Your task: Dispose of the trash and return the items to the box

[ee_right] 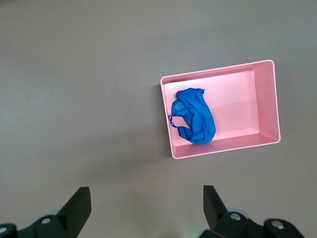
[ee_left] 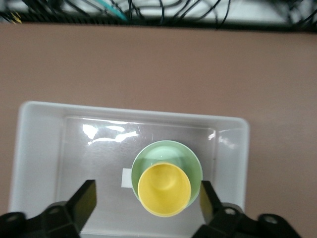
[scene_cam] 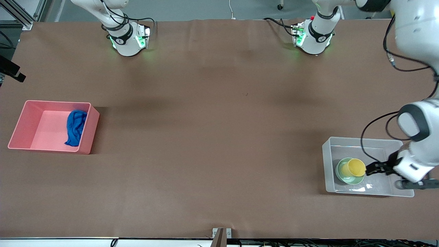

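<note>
The yellow cup (scene_cam: 356,167) stands inside the mint-green bowl (scene_cam: 340,170), and both sit in the clear box (scene_cam: 327,164) at the left arm's end of the table. My left gripper (scene_cam: 372,169) hangs open over the box, well above the cup. In the left wrist view its fingers (ee_left: 85,198) stand wide on either side of the cup (ee_left: 164,189) and bowl (ee_left: 166,153) without touching them. The blue rag (scene_cam: 75,127) lies in the pink bin (scene_cam: 34,123). My right gripper (ee_right: 147,206) is open and empty, high above bare table, with the rag (ee_right: 194,116) and pink bin (ee_right: 237,104) in its view.
A white label (ee_left: 126,178) shows on the box's bottom (ee_left: 74,163) beside the bowl. A metal bracket (scene_cam: 221,233) sits at the table's near edge. My right gripper (scene_cam: 12,70) juts in at the right arm's end. Cables (ee_left: 148,10) run past the table edge.
</note>
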Available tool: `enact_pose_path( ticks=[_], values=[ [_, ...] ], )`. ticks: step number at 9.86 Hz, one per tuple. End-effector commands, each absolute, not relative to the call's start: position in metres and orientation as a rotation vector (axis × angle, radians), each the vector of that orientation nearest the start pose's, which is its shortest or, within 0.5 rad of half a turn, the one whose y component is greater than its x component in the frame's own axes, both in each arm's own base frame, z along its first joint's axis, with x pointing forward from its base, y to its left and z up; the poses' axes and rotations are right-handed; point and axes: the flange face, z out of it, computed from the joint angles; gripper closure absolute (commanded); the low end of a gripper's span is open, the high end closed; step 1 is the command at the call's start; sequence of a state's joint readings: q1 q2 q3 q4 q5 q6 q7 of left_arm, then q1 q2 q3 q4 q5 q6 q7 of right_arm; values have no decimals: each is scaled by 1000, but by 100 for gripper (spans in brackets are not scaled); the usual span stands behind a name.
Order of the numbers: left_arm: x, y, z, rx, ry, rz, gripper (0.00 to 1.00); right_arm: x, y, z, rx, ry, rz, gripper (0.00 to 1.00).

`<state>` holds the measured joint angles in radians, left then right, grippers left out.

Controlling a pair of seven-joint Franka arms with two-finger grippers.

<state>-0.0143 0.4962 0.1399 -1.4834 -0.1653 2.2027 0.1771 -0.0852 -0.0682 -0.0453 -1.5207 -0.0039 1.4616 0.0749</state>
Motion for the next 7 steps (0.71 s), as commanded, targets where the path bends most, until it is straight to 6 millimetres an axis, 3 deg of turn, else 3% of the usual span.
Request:
enact_pose_path(
  ticks=[1, 3, 5, 7],
  values=[
    [652, 54, 469, -3180, 28, -405, 0, 516, -71, 677, -3137, 314, -9, 0],
    [609, 37, 541, -3160, 128, -343, 0, 516, -71, 678, -3137, 314, -11, 0],
    [566, 16, 597, -3155, 190, -219, 0, 516, -72, 677, -3137, 316, -9, 0],
    [549, 11, 636, -3162, 211, -144, 0, 515, -73, 677, -3139, 290, -9, 0]
  ],
)
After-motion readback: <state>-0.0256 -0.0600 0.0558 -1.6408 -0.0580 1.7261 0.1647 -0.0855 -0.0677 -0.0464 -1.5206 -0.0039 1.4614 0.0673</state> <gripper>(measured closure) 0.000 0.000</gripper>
